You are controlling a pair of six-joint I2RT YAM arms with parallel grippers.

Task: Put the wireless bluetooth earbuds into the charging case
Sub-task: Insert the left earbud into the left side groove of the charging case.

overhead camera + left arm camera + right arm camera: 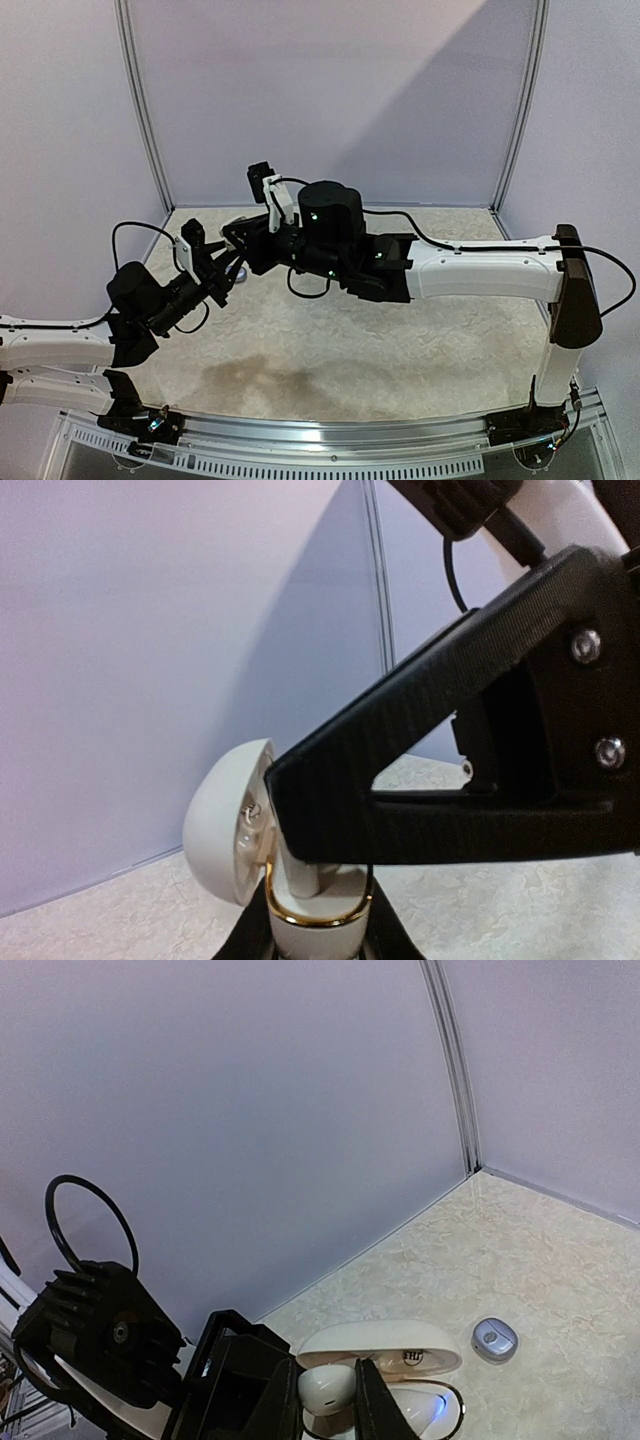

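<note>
The white charging case (pixel 312 920) with a gold rim stands open, its lid (pixel 222 825) tipped back. My left gripper (pixel 315 938) is shut on the case's base from both sides. My right gripper (pixel 328 1402) is shut on a white earbud (pixel 327 1387) and holds it in the mouth of the case, with the earbud's stem (pixel 298 875) down inside the rim. A second white earbud (pixel 425 1412) with a blue light sits in the case. In the top view both grippers (pixel 232 258) meet at the back left, and the case is hidden there.
A small silvery-grey piece (pixel 494 1339) lies on the marbled table (pixel 560 1260), well below the raised case. Lilac walls (pixel 250 1110) enclose the back and sides. The right arm (pixel 480 270) stretches across the middle of the table.
</note>
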